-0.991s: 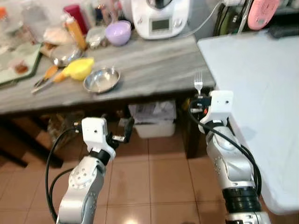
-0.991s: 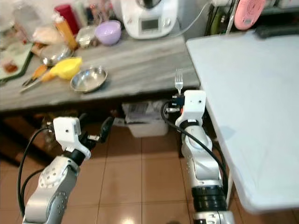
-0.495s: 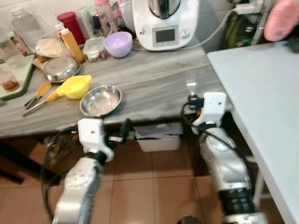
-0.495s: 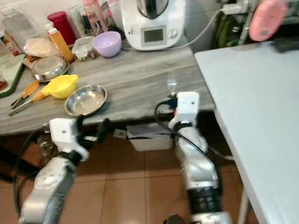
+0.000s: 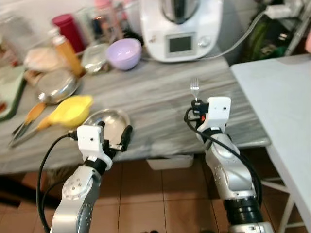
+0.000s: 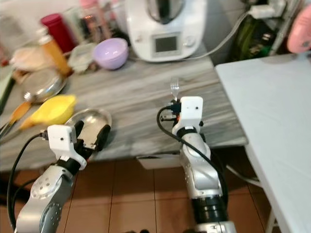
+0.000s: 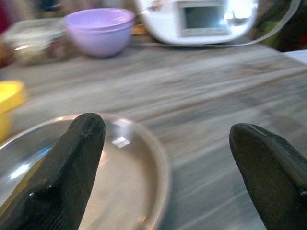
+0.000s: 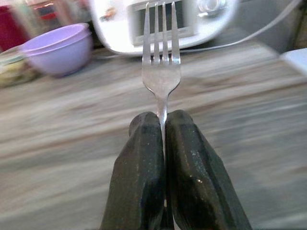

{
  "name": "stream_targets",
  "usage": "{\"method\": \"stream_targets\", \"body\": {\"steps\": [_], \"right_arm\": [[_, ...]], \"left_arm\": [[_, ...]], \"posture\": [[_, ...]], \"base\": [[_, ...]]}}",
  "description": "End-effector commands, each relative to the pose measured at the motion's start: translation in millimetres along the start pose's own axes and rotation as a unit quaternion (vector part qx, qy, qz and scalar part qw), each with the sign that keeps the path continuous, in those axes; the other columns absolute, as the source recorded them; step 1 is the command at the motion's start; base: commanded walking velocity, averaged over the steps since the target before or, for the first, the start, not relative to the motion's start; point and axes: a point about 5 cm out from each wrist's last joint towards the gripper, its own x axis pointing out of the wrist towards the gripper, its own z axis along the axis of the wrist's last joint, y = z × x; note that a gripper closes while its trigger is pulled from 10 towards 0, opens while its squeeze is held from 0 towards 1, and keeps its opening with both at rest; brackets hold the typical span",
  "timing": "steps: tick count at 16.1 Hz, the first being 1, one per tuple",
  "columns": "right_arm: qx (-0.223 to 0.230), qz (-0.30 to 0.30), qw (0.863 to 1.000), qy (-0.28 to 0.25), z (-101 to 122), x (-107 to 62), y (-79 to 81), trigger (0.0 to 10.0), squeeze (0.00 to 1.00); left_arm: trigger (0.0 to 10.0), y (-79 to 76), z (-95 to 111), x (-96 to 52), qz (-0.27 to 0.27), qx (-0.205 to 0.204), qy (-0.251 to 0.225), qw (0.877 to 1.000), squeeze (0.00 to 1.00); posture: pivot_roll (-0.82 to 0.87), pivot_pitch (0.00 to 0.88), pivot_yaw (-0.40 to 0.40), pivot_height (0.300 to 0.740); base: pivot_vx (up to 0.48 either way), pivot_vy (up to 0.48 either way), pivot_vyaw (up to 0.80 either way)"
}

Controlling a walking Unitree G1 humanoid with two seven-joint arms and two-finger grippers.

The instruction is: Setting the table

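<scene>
Right wrist view, nearest item first: the right gripper [image 8: 163, 143] has its jaws pressed together on the neck of a metal fork [image 8: 161, 57], tines upright and clear above the fingertips, handle hidden below between the fingers. Judged from its look, the fork is thin, rigid and light, with a smooth polished surface — liable to pivot or slide in a narrow pinch if swung or knocked, so the hold low on the neck, close to the balance of the head, seems sound, though a grip further down the handle would likely resist twisting better. In the left eye view the fork stands above the front part of the grey streaked surface [image 5: 160, 97], carried, not resting on it. The left gripper [image 7: 163, 167] hovers with jaws spread wide and nothing between them, directly before a shallow steel dish [image 5: 109, 121] at the near edge of that surface; this dish looks stiff, light and slick-rimmed. Beyond it lie a yellow scoop [image 5: 70, 109], a lilac bowl [image 5: 124, 52] and a white kitchen machine [image 5: 181, 26]. To the right stands the pale blue table [image 5: 282, 97] — the probable destination for the fork.
</scene>
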Motion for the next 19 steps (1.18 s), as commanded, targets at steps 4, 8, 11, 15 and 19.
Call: {"method": "stream_targets", "body": {"steps": [4, 8, 11, 15, 19], "right_arm": [[0.007, 0.0, 1.0, -0.001, 1, -2.4, -0.7, 10.0, 0.0], [0.027, 0.02, 0.999, 0.004, 0, -2.9, 7.5, 10.0, 0.0], [0.056, 0.034, 0.998, 0.002, 5, 1.5, 21.8, 10.0, 0.0], [0.119, 0.058, 0.991, 0.014, 13, 12.6, 44.6, 10.0, 0.0], [0.166, 0.06, 0.983, 0.041, 15, 24.6, 57.2, 10.0, 0.0]], "left_arm": [[10.0, 8.2, 7, -9.4, -0.021, 0.021, 0.001, 1.0, 0.0], [10.0, 16.0, 13, -21.9, -0.029, 0.044, 0.007, 0.999, 0.0], [10.0, 14.8, 14, -36.7, -0.068, 0.058, 0.026, 0.996, 0.0], [10.0, 14.0, 15, -44.7, -0.091, 0.071, 0.043, 0.992, 0.0], [10.0, 7.6, 13, -52.4, -0.119, 0.071, 0.06, 0.989, 0.0]], "posture": [[-0.14, 0.144, 0.141, 0.74], [-0.14, 0.153, 0.145, 0.74], [-0.12, 0.169, 0.145, 0.74], [-0.11, 0.175, 0.145, 0.74], [-0.09, 0.183, 0.143, 0.74]], "base": [[0.0, 0.0, 0.0], [0.0, 0.0, 0.0], [0.0, 0.0, 0.0], [0.0, 0.0, 0.0], [0.0, 0.0, 0.0]]}}
